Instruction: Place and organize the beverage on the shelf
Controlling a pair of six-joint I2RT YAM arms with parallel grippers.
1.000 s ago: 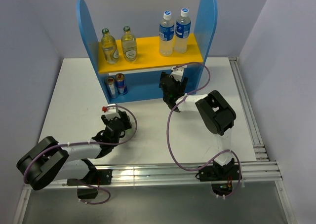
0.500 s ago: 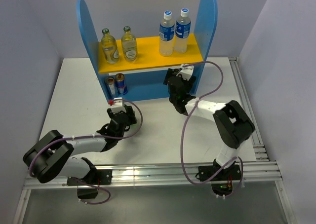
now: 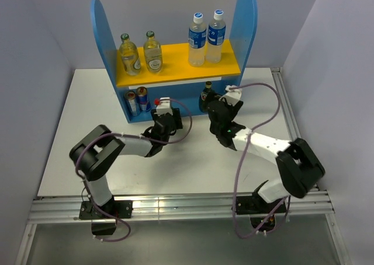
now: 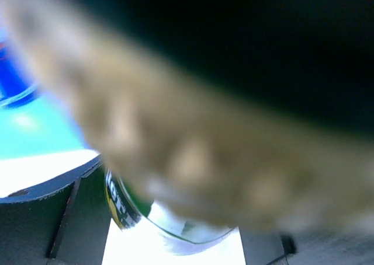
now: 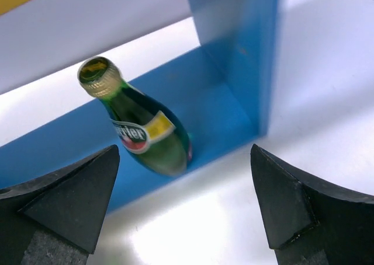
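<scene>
White table [image 3: 76, 131] from above barely shows what wrist views do: green bottle [image 5: 144, 132] on the shelf [image 5: 234, 55] ahead of spread right gripper [image 5: 182, 160], second bottle [image 4: 160, 221] pinched in left gripper [image 3: 165, 114].

High camera facing shelf [image 3: 175, 63] from near side, wrist cameras close at lower tier, right wrist sharing green bottle [image 5: 149, 133]

- left wrist view: a blurred tan and dark mass [image 4: 193, 131] fills most of it; only the base of a green bottle [image 4: 175, 227] shows.
- top view: the labels on the two cans [image 3: 137, 100] are too small to read.
- right gripper [image 5: 184, 154]: both fingers cut off at the bottom edge.
</scene>
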